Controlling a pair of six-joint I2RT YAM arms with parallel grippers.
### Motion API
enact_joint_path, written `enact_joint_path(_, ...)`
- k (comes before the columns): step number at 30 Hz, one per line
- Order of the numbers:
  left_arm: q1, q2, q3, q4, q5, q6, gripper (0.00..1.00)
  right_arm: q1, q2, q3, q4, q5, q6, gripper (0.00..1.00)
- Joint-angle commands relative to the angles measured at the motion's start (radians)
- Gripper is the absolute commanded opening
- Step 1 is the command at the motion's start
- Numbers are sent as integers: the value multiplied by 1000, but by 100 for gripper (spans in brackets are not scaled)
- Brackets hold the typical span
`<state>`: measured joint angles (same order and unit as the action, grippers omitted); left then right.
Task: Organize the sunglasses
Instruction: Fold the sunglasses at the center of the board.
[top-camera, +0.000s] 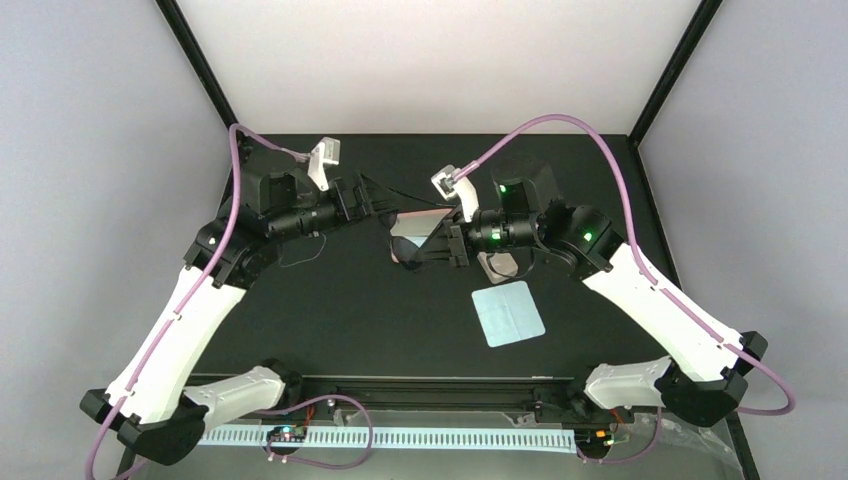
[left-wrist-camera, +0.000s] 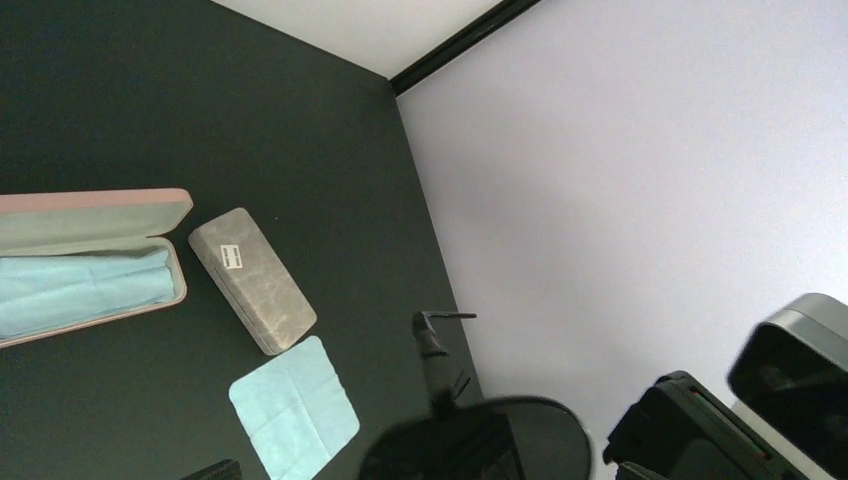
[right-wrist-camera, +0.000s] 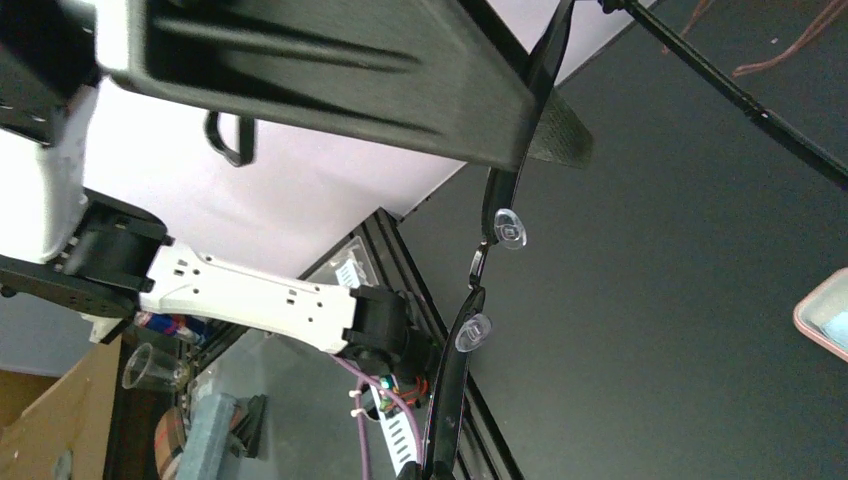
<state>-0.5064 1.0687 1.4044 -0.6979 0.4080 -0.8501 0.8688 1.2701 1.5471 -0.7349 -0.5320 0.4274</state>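
- Over the middle of the table (top-camera: 330, 310), your two arms reach inward from either side, elbows out. The left gripper (top-camera: 378, 205) and right gripper (top-camera: 425, 245) are nearly tip to tip.
- Between them you have the sunglasses (right-wrist-camera: 455, 370) lifted off the tabletop, seen edge-on with the nose pads showing and one slim arm unfolded.
- A right finger (right-wrist-camera: 330, 85) lies across the frame. You cannot tell how far either gripper is closed, since no opposing finger shows.
- Under your right wrist sit the open pink case (left-wrist-camera: 90, 215) and, just beside it, the grey case (left-wrist-camera: 255, 282). The blue cloth (left-wrist-camera: 295, 405) lies nearer you.
- Bare tabletop shows on your left-front side. Beyond the grey case, the table's right edge meets the wall (left-wrist-camera: 620, 180).
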Motion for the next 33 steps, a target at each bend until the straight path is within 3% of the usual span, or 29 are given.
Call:
enact_joint_path(1, -24, -19, 9, -7, -52, -29, 96, 4, 12, 28, -49, 35, -45, 1)
enact_joint_path(9, -90, 31, 24, 2, -109, -31, 84, 3, 8, 27, -70, 62, -60, 1)
enact_joint_path(15, -126, 54, 45, 12, -163, -51, 58, 3, 5, 33, -81, 80, -77, 1)
enact_joint_path(22, -134, 58, 58, 13, -193, -59, 50, 3, -10, 24, -65, 112, -63, 2)
enact_joint_path(24, -136, 59, 58, 17, -193, -58, 49, 4, -6, 35, -80, 129, -63, 14)
enact_joint_path(27, -136, 61, 57, 21, -197, -47, 48, 4, -8, 49, -108, 194, -49, 51)
enact_joint_path(28, -135, 62, 57, 19, -201, -42, 48, 3, -12, 53, -119, 223, -46, 58)
enact_joint_path(33, -136, 62, 53, -16, -192, -13, 47, 1, -33, 127, -207, 398, -28, 79)
